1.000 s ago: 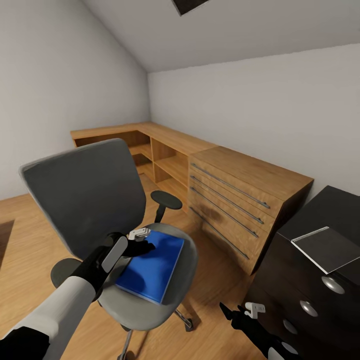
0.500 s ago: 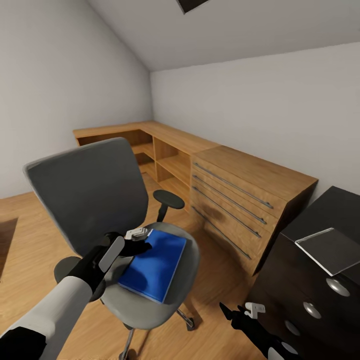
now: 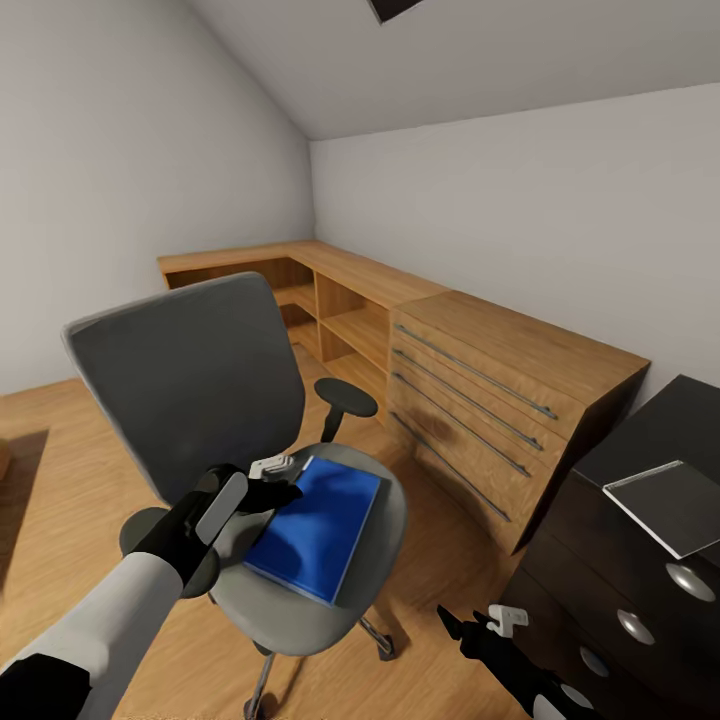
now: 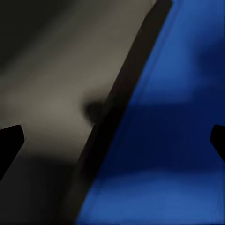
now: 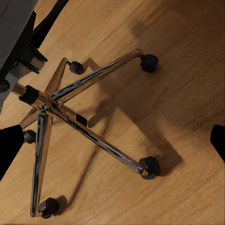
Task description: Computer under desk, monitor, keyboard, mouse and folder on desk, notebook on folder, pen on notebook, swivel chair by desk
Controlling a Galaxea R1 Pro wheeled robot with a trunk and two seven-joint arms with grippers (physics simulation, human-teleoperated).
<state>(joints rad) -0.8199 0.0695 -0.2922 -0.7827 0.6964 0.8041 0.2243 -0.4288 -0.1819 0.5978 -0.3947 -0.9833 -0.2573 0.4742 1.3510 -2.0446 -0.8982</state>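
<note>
Left claw (image 3: 283,480) hovers spread over the folder's near-left edge; wrist view shows its fingertips (image 4: 10,140) straddling that edge, nothing pinched. Folder (image 3: 318,525) lies flat on the swivel chair (image 3: 200,380) seat, unmoved over the last second; only the camera has drifted. Grasp not yet made. Right claw (image 3: 468,628) hangs spread well above the floor beside the black table (image 3: 625,450).
</note>
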